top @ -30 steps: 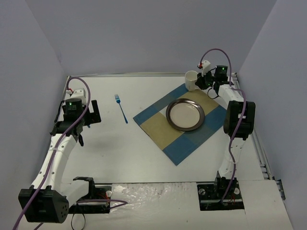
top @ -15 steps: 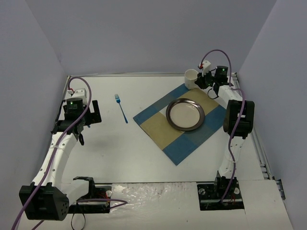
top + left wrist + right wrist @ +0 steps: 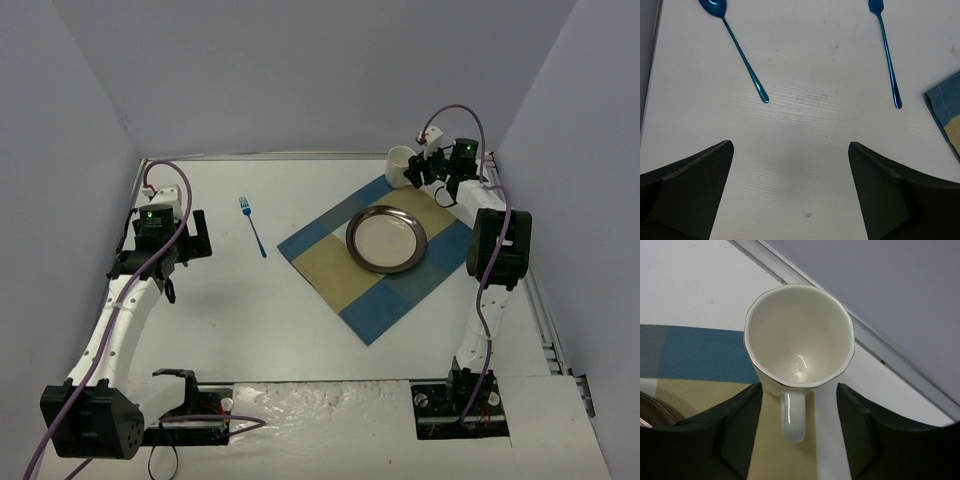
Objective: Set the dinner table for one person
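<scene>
Our white dinner table (image 3: 300, 320) spreads under and all around the checked placemat (image 3: 345, 285), which has the metal plate (image 3: 386, 238) on it and the white mug (image 3: 799, 335) upright at its far corner. Our right gripper (image 3: 799, 386) has its fingers apart either side of the mug's handle, not squeezing it. Left of the placemat, our left gripper (image 3: 790, 145) hovers wide open holding nothing, with the blue fork (image 3: 885, 45) just off the placemat's edge and the spoon (image 3: 740, 55) farther left.
</scene>
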